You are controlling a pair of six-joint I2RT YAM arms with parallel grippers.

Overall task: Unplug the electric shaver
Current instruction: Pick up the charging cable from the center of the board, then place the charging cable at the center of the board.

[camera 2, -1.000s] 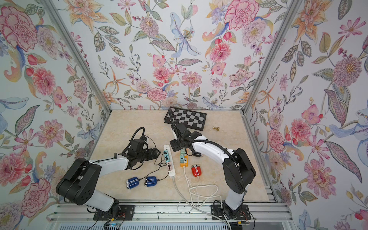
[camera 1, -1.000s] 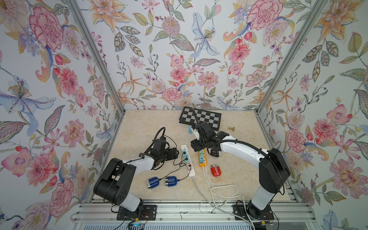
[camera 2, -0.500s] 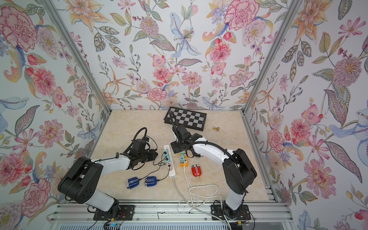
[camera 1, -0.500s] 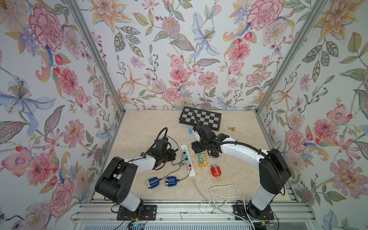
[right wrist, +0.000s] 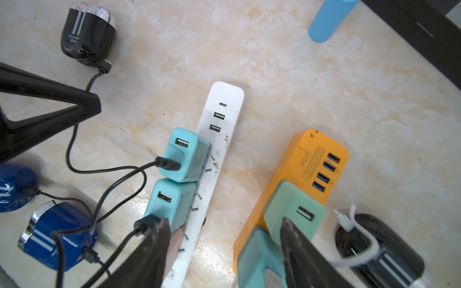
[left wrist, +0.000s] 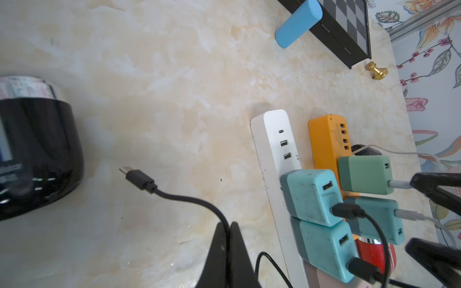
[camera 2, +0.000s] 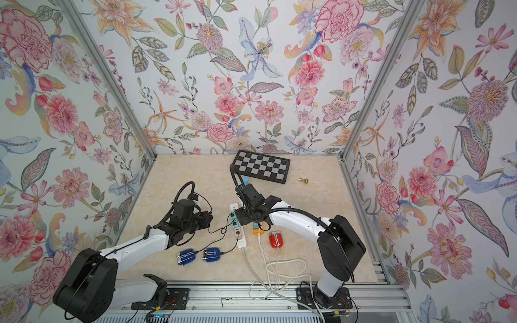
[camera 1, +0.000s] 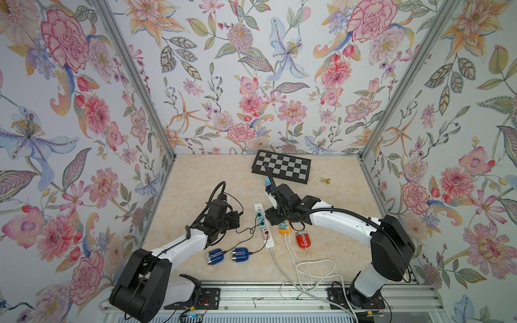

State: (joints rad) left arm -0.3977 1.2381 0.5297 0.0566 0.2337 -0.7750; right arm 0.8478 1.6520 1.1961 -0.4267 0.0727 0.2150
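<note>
The black electric shaver [left wrist: 32, 154] lies on the marble table, also seen in the right wrist view as the shaver [right wrist: 87, 35]. Its black cable [left wrist: 179, 198] runs to a teal adapter [left wrist: 309, 197] on the white power strip [left wrist: 277, 154]. My left gripper [left wrist: 228, 229] is shut on this cable a short way behind its plug [left wrist: 136, 177]. In the left wrist view the plug lies clear of the shaver; in the right wrist view it sits close by the shaver's base. My right gripper [right wrist: 224, 234] stands open over the gap between the white strip and the orange strip [right wrist: 299, 169].
Two blue shavers [camera 1: 214, 256] [camera 1: 240, 254] and a red one [camera 1: 303, 240] lie near the front with their cables. Another black shaver [right wrist: 379, 251] lies beside the orange strip. A chessboard [camera 1: 281, 170], blue cylinder [camera 1: 268, 183] and brass piece [camera 1: 325, 181] are at the back.
My left gripper's jaws have closed on the black cable. The right arm has moved a little toward the front.
</note>
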